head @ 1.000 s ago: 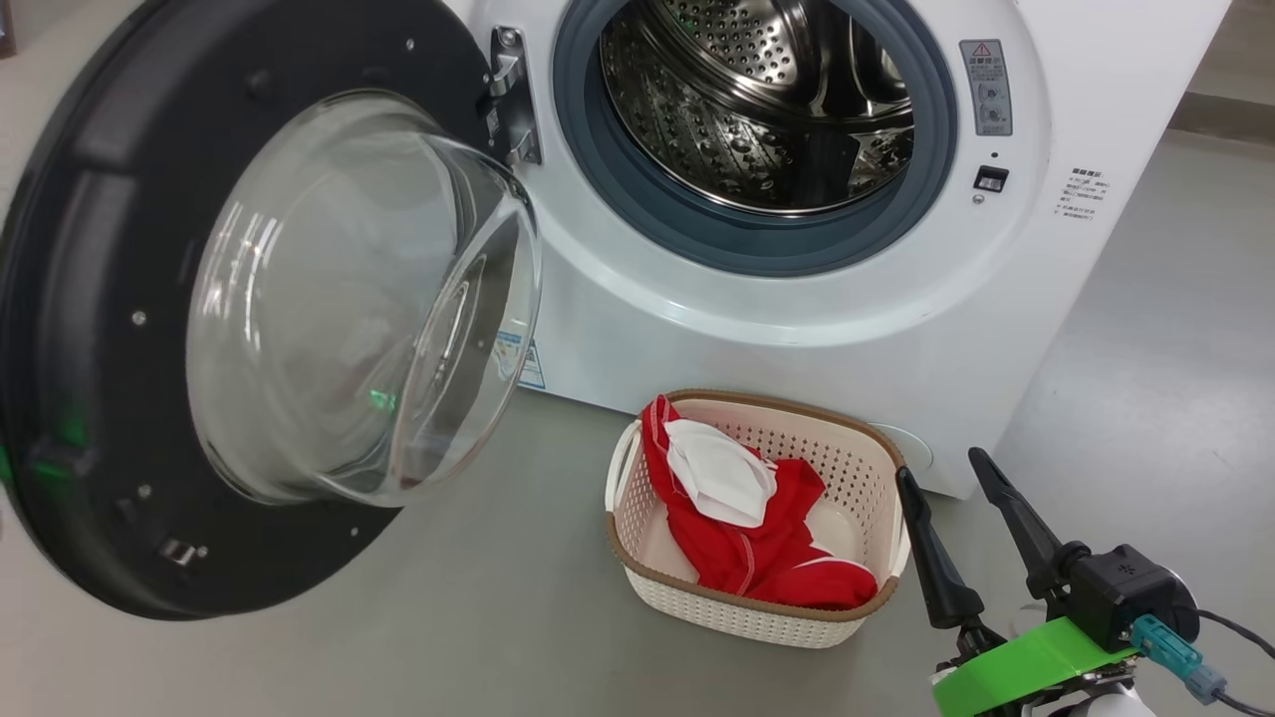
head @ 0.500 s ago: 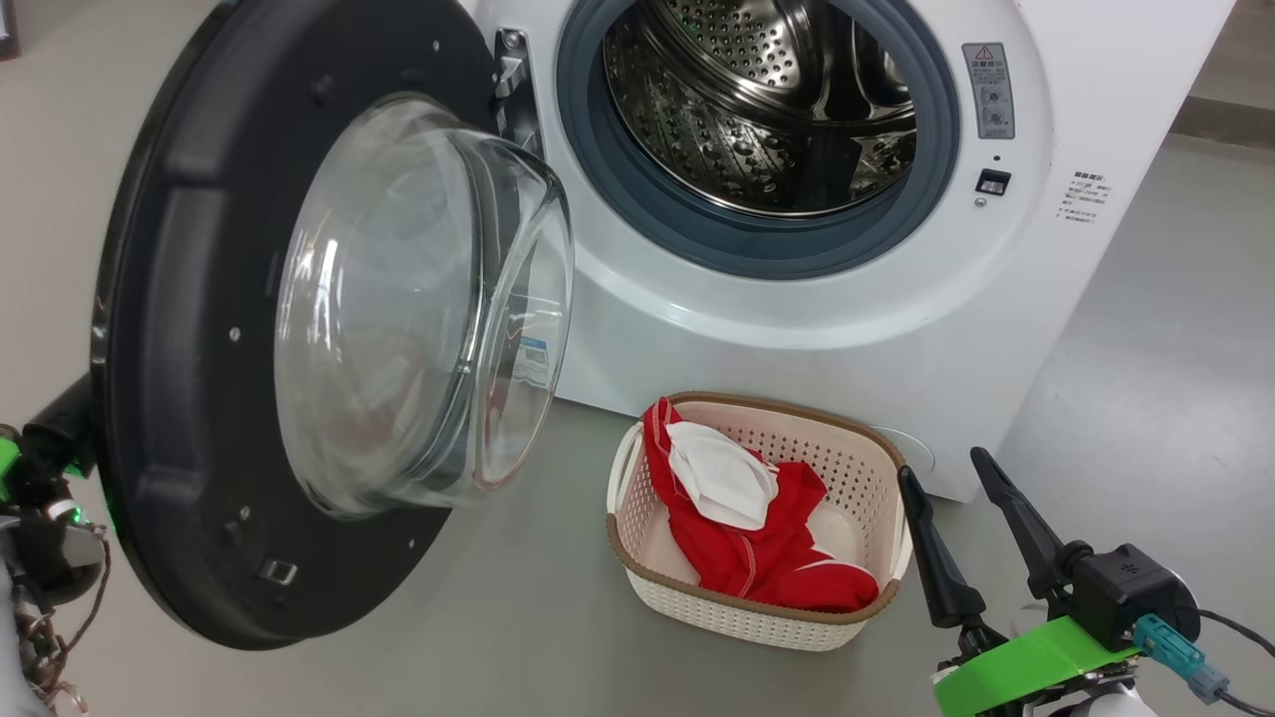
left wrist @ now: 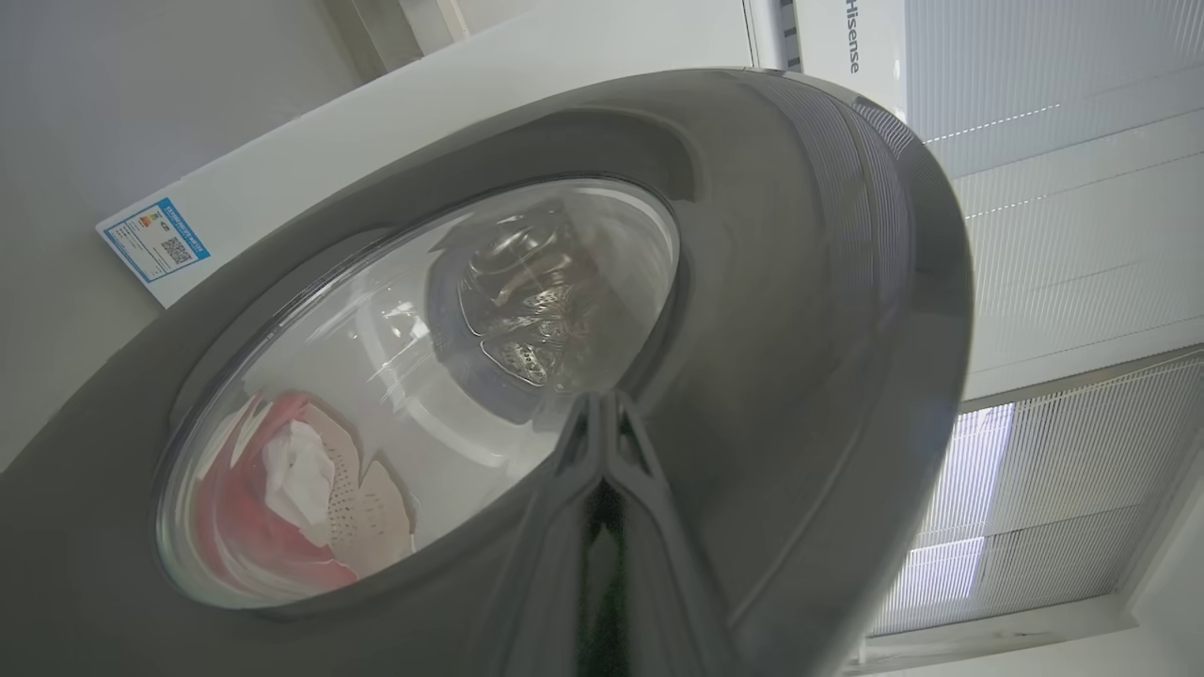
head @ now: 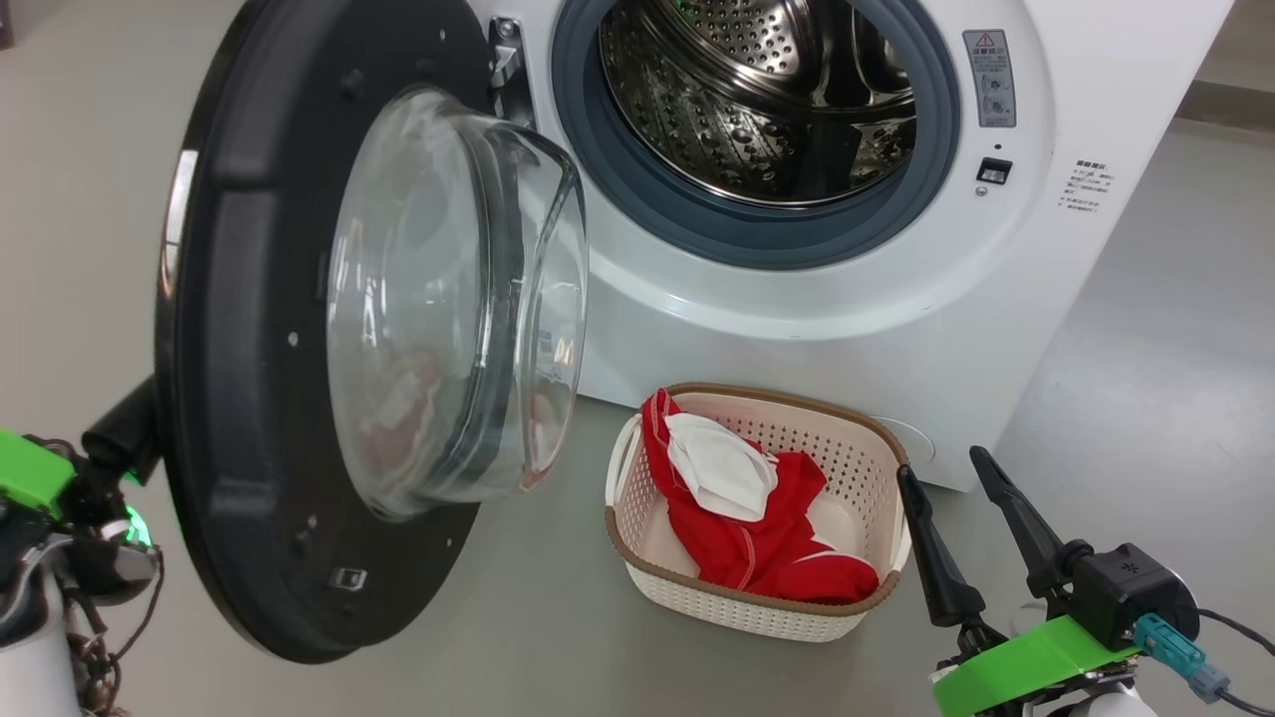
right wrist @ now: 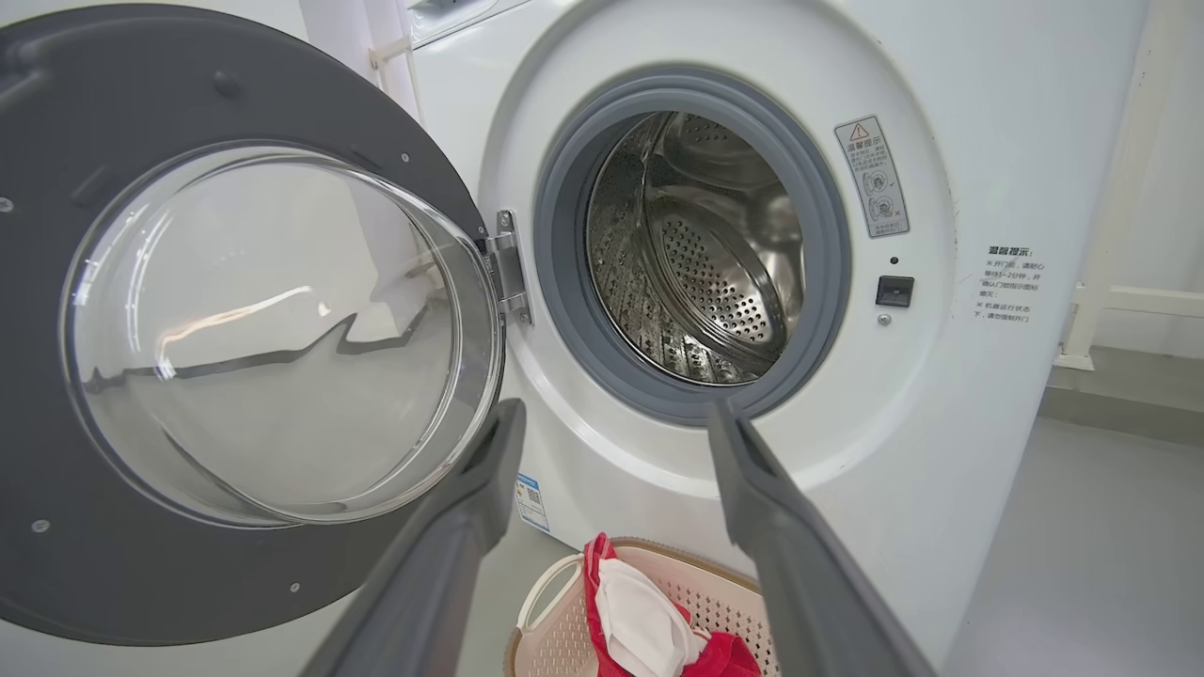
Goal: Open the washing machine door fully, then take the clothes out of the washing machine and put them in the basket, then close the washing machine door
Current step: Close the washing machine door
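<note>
Head view: the washing machine [head: 797,329] faces the camera, and the washing machine door [head: 259,398] stands partly swung out on its hinge. The basket [head: 637,573] sits on the floor [head: 538,637] just before the machine, with the clothes [head: 757,558] inside. The right gripper [head: 938,463] is spread and holds nothing. The left gripper [head: 125,438] reaches behind the door rim.

Left wrist view: the 2 fingers are pressed together, tips against the door's outer face. The brand lettering [left wrist: 851,38] reads "Hisense". The print on the blue-edged label [left wrist: 155,240] is too small to read.

Right wrist view: the warning sticker [right wrist: 873,177] bears a red triangle, and its text is illegible.

- Head view: before the washing machine [head: 797,329], looking down.
- Left wrist view: close against the washing machine door [left wrist: 809,282], outer face.
- Right wrist view: low, facing the washing machine; all three share the door.
</note>
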Controlling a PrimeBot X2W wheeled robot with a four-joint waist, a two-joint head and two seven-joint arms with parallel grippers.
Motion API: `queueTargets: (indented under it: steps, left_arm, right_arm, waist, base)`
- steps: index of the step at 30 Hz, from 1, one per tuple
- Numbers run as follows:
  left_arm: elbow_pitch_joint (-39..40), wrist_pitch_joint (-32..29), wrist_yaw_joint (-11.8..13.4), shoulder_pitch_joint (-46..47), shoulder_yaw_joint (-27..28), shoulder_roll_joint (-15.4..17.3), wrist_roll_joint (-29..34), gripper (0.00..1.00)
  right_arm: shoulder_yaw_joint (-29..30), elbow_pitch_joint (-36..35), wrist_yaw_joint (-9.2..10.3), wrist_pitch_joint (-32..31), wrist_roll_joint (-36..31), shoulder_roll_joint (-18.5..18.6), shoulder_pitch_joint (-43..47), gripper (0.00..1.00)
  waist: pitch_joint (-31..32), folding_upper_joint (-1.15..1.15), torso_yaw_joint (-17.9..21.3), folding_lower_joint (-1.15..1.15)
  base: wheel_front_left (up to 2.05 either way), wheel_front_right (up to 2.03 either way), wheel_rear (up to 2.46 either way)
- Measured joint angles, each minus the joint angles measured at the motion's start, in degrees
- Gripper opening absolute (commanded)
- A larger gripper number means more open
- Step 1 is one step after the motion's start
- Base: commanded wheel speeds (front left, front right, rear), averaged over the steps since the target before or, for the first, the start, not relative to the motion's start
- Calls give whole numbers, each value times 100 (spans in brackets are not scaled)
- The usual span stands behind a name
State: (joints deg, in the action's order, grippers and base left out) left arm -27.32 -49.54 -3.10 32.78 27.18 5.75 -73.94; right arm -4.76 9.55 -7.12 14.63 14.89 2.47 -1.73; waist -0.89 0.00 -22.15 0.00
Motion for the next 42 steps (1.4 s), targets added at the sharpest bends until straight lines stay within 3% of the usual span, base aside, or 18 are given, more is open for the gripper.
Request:
queueTargets:
  steps: [9,20,42]
  left_arm:
    - [855,-189,268,-392,-328,-292,-54,0]
    - [1335,-237,417,-642,-669,-320,-238,0]
    - [1608,-19,465,-886,-1707,-354,-876,0]
  right_arm:
    - [-5,2,0,0,0,1,-14,100]
    - [-20,21,0,0,26,1,-17,100]
    - [-125,62,0,0,113,2,-103,100]
  waist:
    - [-18,0,58,0]
    - [-54,0,96,0]
    - [-67,0,358,0]
  base:
    - [0,0,0]
    - [0,0,0]
    - [0,0,0]
